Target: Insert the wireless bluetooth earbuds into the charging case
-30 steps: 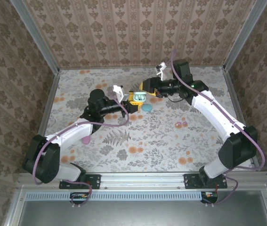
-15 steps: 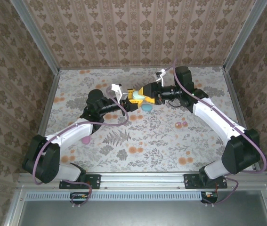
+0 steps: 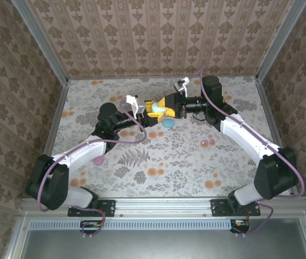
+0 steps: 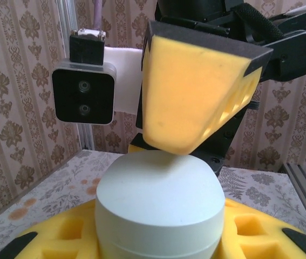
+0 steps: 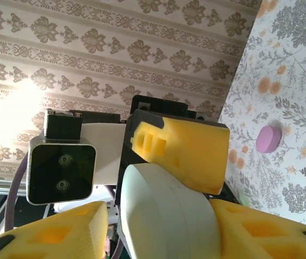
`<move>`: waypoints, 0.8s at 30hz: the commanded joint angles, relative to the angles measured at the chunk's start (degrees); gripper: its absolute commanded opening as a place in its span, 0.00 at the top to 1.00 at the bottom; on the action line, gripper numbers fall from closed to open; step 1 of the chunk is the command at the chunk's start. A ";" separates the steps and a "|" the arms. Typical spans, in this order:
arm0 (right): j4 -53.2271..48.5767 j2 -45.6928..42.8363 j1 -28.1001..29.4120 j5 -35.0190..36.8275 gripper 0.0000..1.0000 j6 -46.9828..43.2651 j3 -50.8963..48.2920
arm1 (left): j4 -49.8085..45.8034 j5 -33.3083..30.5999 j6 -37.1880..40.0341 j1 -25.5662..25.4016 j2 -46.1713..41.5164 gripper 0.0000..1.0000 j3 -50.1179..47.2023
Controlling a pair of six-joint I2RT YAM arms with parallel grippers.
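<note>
so my left fingers [image 4: 55,240] are clamped on the charging case [image 4: 158,208], a pale egg-shaped thing; one yellow pad sits on each side of its lower half, over the back middle of the tabletop [image 3: 163,167]

my right fingers [image 5: 260,226] meet it from the opposite side, around the upper half of the same case; from the left wrist camera one right pad sits flat on the crown; from the right wrist camera the case leans on one pad and there's a dark gap before the other; so they're partly spread, and honestly I can't tell if that's a real grip or just contact

the earbuds [image 3: 206,142] look like two tiny pink dots lying on the tabletop beside my right forearm, well apart from the case and nearer to my bases; a cyan piece [image 3: 168,123] lies on the cloth just beside the held case, on its near side; a pink disc [image 3: 97,160] lies beside my left forearm

room-wise: the two wrists are nose to nose, so it's tight right at the case; the back wall [image 3: 153,43] is near my right wrist; the side walls are well apart; the floral stretch toward the near rail [image 3: 163,204] has open room
</note>
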 commanded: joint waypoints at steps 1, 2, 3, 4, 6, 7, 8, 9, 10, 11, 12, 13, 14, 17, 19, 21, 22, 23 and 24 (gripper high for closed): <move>3.77 0.22 -0.18 -2.46 0.48 2.25 -0.70 | 1.98 1.22 -1.23 -0.01 0.73 0.78 1.25; 3.78 0.22 -0.16 -2.49 0.48 2.32 -0.80 | 2.02 1.22 -1.17 -0.01 0.82 0.78 1.39; 3.79 0.34 -0.11 -2.62 0.49 2.36 -0.90 | 1.91 1.22 -1.19 -0.01 0.87 0.78 1.35; 4.01 0.41 -0.09 -2.85 0.51 2.38 -1.03 | 1.88 1.27 -1.19 -0.01 0.91 0.78 1.50; 4.16 0.51 -0.09 -2.91 0.53 2.50 -1.23 | 1.88 1.40 -1.27 -0.10 1.04 0.78 1.54; 4.18 0.56 -0.09 -2.95 0.53 2.54 -1.26 | 1.80 1.41 -1.28 -0.10 1.09 0.77 1.66; 4.17 0.61 -0.09 -2.98 0.53 2.60 -1.34 | 1.80 1.48 -1.28 -0.10 1.09 0.77 1.67; 4.24 0.75 -0.01 -3.09 0.52 2.72 -1.34 | 1.81 1.44 -1.19 -0.14 1.09 0.77 1.66; 4.32 0.86 0.06 -3.33 0.52 2.70 -1.34 | 1.67 1.40 -1.12 -0.16 1.09 0.77 1.66; 4.41 0.89 0.06 -3.41 0.52 2.72 -1.34 | 1.54 1.42 -1.07 -0.19 1.09 0.77 1.61; 4.43 0.83 0.04 -3.49 0.53 2.69 -1.27 | 1.32 1.33 -0.95 -0.14 1.09 0.77 1.76; 4.43 0.92 0.00 -3.67 0.55 2.72 -1.25 | 1.20 1.23 -0.87 -0.27 1.03 0.77 1.72; 4.43 0.98 -0.08 -3.69 0.61 2.49 -1.08 | 1.18 1.15 -0.70 -0.27 1.00 0.77 1.61; 3.79 0.68 -0.33 -2.67 0.67 1.60 -1.24 | 0.44 0.11 -0.45 -0.45 0.82 0.75 1.46; 3.31 0.52 -0.44 -2.16 0.69 0.79 -1.46 | -0.73 -0.72 0.15 -0.45 0.52 0.70 1.25; 3.34 0.18 -0.61 -0.73 0.72 0.25 -2.25 | -2.83 -1.69 1.24 -0.36 0.04 0.64 1.03; 3.82 -0.28 -0.61 -0.02 0.72 -0.09 -2.69 | -4.24 -2.24 2.00 -0.37 -0.25 0.57 0.93; 3.90 -0.52 -0.73 0.54 0.72 -0.31 -3.07 | -5.45 -2.38 2.66 -0.36 -0.48 0.51 0.83; 3.94 -0.87 -0.88 1.60 0.73 -0.70 -3.55 | -6.84 -2.43 3.48 -0.36 -0.75 0.49 0.78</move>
